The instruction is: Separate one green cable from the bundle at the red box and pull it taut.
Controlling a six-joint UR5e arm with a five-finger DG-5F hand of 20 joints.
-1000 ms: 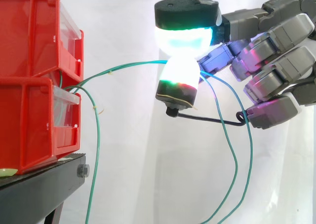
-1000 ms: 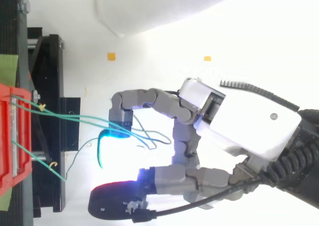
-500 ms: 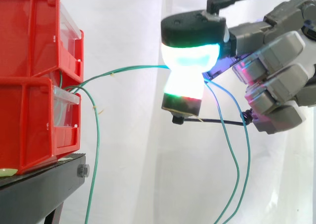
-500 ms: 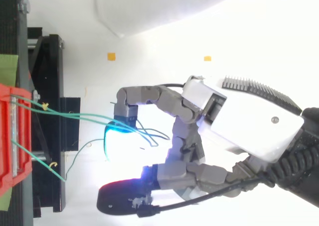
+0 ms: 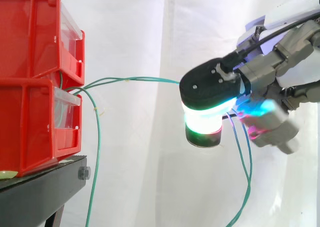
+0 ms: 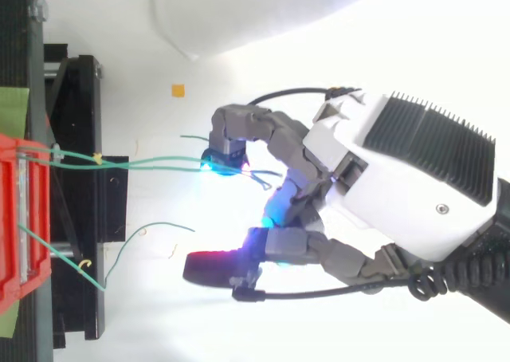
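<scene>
Two stacked red bins [image 5: 30,77] stand at the left on a black stand. A thin green cable [image 5: 135,79] leaves the lower bin and runs almost level to my hand [image 5: 272,69]. From above, two green strands [image 6: 143,163] stretch nearly straight from the red bin [image 6: 12,218] to a curled, cyan-glowing fingertip [image 6: 219,156] of the hand [image 6: 382,194]. The thumb pad hides the contact point in the side view. Past the hand, cable tails [image 5: 246,177] droop downward.
Another green cable [image 5: 97,157] hangs down in front of the black stand [image 5: 40,197]. A loose green strand [image 6: 151,233] curls off the bin's near corner, apart from the hand. The white curtain lies behind.
The hand has rolled and drawn away from the bins, dropping a little in the side view. The held strands went from gentle arches to slightly flatter ones.
</scene>
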